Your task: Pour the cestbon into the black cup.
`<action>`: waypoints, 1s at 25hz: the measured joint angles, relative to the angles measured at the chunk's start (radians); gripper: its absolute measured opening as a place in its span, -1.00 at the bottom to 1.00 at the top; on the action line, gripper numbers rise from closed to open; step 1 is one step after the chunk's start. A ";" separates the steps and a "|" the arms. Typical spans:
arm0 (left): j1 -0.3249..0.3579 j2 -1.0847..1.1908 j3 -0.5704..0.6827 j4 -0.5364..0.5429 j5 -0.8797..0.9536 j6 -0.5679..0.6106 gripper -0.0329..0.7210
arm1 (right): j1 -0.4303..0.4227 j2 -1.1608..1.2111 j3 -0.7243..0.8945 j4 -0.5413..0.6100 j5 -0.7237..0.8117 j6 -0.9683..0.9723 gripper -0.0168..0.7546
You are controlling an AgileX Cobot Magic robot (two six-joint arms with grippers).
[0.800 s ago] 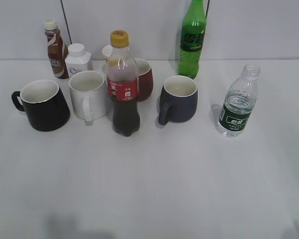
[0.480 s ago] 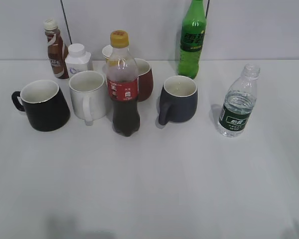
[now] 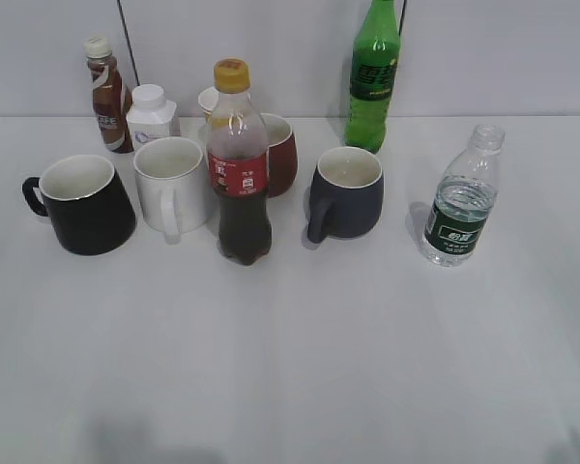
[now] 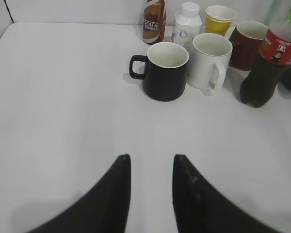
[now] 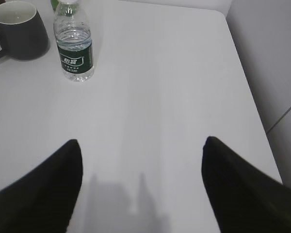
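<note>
The cestbon (image 3: 461, 198), a small clear capless bottle with a dark green label, stands upright at the right of the table; it also shows in the right wrist view (image 5: 73, 44), far ahead and left of my right gripper (image 5: 141, 143), which is wide open and empty. The black cup (image 3: 80, 205), white inside, handle to the left, stands at the far left. In the left wrist view it (image 4: 164, 73) sits ahead of my left gripper (image 4: 152, 158), which is open and empty. Neither gripper shows in the exterior view.
Between cup and bottle stand a white mug (image 3: 172, 184), a cola bottle with yellow cap (image 3: 240, 166), a red mug (image 3: 280, 153) and a navy-grey mug (image 3: 347, 192). Behind are a coffee bottle (image 3: 106, 97), a white jar (image 3: 151, 116) and a tall green bottle (image 3: 373, 77).
</note>
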 joint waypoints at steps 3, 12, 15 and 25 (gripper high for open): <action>0.000 0.000 0.000 0.000 0.000 0.000 -0.30 | 0.000 0.000 0.000 0.000 0.000 0.000 0.57; 0.000 0.010 -0.019 -0.021 -0.069 0.000 -0.30 | 0.000 0.000 0.000 0.000 0.000 0.000 0.57; 0.000 0.067 -0.028 -0.052 -0.428 0.000 -0.31 | 0.000 0.000 0.000 0.000 0.000 0.000 0.57; 0.000 0.656 0.149 0.004 -1.382 0.000 -0.31 | 0.000 0.000 0.000 0.000 0.000 0.000 0.57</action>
